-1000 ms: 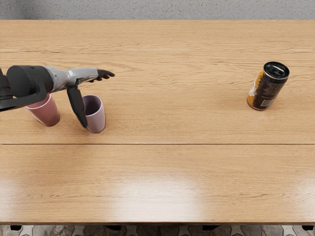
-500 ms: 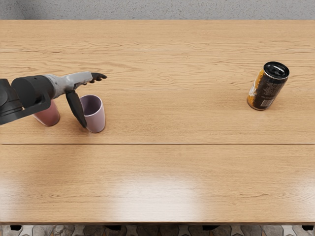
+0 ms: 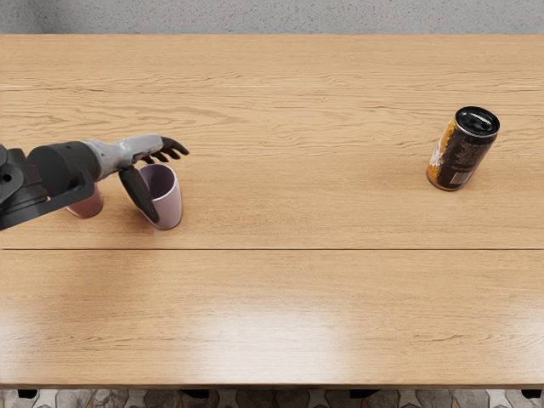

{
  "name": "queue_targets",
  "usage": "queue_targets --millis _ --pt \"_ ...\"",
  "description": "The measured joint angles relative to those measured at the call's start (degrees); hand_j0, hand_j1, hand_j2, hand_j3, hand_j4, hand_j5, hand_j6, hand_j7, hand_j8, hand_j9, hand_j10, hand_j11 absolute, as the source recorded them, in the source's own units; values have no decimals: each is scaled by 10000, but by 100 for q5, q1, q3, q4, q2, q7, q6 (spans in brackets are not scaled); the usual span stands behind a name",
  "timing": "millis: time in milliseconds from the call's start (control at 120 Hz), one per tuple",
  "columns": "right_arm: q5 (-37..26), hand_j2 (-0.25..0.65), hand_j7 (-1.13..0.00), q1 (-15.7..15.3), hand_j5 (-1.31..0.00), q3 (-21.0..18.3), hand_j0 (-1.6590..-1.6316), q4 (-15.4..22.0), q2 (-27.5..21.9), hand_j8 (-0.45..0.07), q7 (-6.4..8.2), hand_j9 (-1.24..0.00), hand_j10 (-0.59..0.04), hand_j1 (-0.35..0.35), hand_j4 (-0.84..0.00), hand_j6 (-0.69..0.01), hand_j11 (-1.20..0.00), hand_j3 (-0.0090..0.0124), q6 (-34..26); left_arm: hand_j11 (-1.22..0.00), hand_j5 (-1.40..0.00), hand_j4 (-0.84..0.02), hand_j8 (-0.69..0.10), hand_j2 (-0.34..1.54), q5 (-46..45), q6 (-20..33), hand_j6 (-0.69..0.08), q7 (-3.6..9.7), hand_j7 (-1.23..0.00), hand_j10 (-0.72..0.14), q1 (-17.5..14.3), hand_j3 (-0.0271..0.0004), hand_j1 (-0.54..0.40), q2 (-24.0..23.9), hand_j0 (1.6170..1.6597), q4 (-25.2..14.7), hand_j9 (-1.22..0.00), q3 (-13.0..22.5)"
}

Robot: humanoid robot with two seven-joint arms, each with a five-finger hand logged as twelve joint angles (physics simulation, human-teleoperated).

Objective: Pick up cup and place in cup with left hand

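The mauve cup point(image 3: 170, 204) stands upright on the table point(image 3: 297, 208), mouth up, and I can see a stretch of its darker inner wall. My left hand point(image 3: 141, 148) is right at it, spread wide and holding nothing: my thumb point(image 3: 138, 195) slants down along the cup's left side, covering part of its wall, while my other fingers point(image 3: 172, 145) reach out past the far side of the rim, slightly bent, a little apart from one another. Between thumb and fingers lies the cup's open mouth. Whether my thumb presses on the wall or only hangs just beside it, I can't tell from here. The back of my hand is pale grey, the thumb and fingers black. My dark forearm point(image 3: 64, 169) comes in from the left of the mauve cup and runs over the dusty pink cup point(image 3: 87, 204), which sits near the mauve one, to its left; my arm hides its upper part, so only the lower wall shows. Well apart from the mauve cup, off to its right and slightly farther from me, a can point(image 3: 463, 151) stands upright, black with orange and white on its left side. Nearer me than the mauve cup, past the table's near edge, there is stone floor point(image 3: 106, 399).
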Motion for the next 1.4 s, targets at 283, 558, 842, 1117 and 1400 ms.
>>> queue_targets --millis 283,558,842,1117,1400 --pt "0 2 0 0 0 1 -16581 0 0 -2 0 0 -1 -3491 -2 -4 0 0 -9 -3344 -3339 -2583 -2584 579 3 51 -2590 0 -3340 -2568 5 0 378 14 16581 56 -3341 28" --pt "0 2 0 0 0 2 -16581 0 0 -2 0 0 -1 -3491 -2 -4 0 0 -24 -3958 -3952 -3060 -3060 1007 7 84 -3066 0 -3953 -3045 75 0 -701 -8 16580 114 -3955 33" --pt "0 2 0 0 -1 2 -16581 0 0 -2 0 0 -1 -3491 -2 -4 0 0 -34 -5020 -4990 -3825 -3595 674 -5 86 -3581 0 -4979 -3789 63 0 -523 -26 16564 117 -5018 28" --pt "-3 2 0 0 0 -2 -16581 0 0 -2 0 0 -1 -3491 -2 -4 0 0 -35 -5659 -5611 -4265 -3151 699 -94 34 -3292 0 -5669 -3876 -190 0 -725 30 16555 111 -5658 -39" --pt "-8 2 0 0 0 -6 -16581 0 0 -2 0 0 -1 -3491 -2 -3 0 0 -35 -5798 -5795 -4330 -3068 656 -570 -72 -3269 1 -5835 -3978 -750 0 -709 530 16553 90 -5790 -50"
